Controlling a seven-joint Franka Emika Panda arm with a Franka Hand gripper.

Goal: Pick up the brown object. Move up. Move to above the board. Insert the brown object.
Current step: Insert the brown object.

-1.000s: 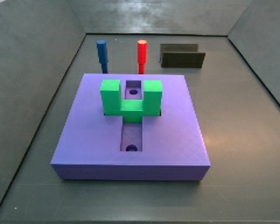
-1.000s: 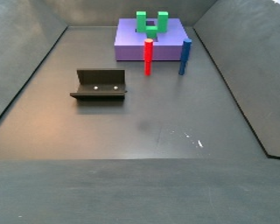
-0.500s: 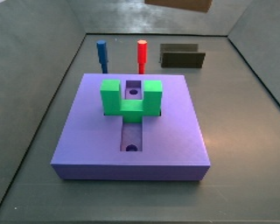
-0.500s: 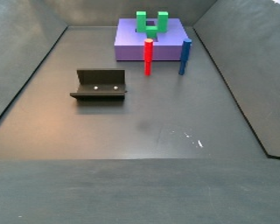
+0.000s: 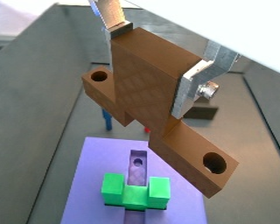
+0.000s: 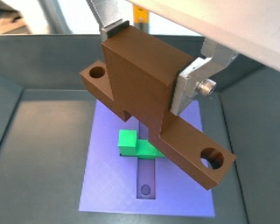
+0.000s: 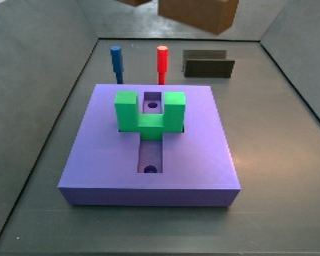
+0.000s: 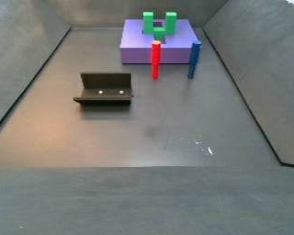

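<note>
In both wrist views the gripper (image 5: 157, 54) is seen clamped on the brown object (image 5: 149, 96), held high above the board (image 6: 113, 179) and its green block (image 6: 140, 145). In a side view only a corner of the brown object (image 7: 198, 11) shows, cut off at the upper frame edge. Open floor lies around the fixture (image 8: 104, 89), with the red post (image 8: 156, 59) and blue post (image 8: 195, 61) beyond; the gripper itself is outside both side views.

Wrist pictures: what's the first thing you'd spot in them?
The brown object fills both wrist views, clamped in the pincer between silver fingers, high in the air. Far below lies the big purple board with its green block. In a side view the brown object just peeks in at the top edge.
</note>
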